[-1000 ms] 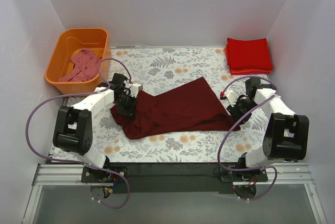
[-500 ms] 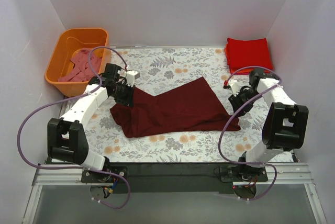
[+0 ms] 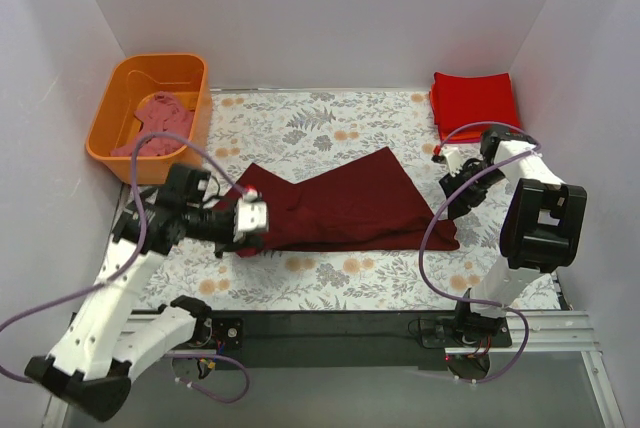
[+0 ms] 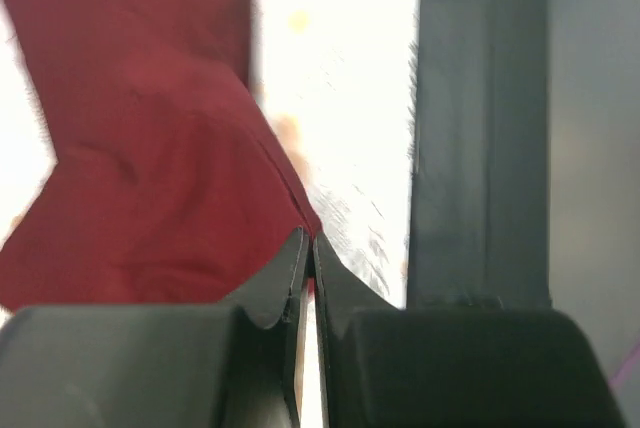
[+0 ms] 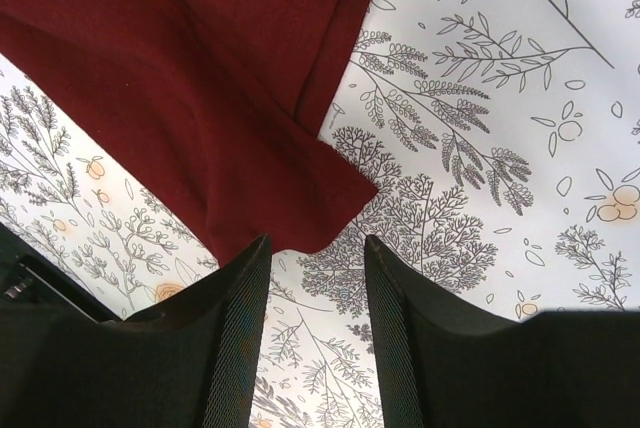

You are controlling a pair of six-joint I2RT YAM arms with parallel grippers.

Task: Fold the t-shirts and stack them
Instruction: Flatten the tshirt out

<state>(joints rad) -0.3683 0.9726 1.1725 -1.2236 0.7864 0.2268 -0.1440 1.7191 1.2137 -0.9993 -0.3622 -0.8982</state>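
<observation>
One maroon shirt (image 3: pixel 340 210) lay rumpled and partly folded across the middle of the tabletop (image 3: pixel 330 118). One pink shirt (image 3: pixel 155 123) sat crumpled in the tub (image 3: pixel 165 70) far left. A neat red stack (image 3: pixel 474 103), seemingly several shirts, lay far right. The left fingers (image 4: pixel 270 293) pinched the maroon shirt's left edge, and the right fingers (image 5: pixel 235 338) stood spread above its near right corner.

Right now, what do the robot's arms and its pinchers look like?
The left arm and right arm are white links with chunky black joints. Purple cables loop off both. The left gripper and right gripper have black fingers; the right ones look finely textured.
</observation>
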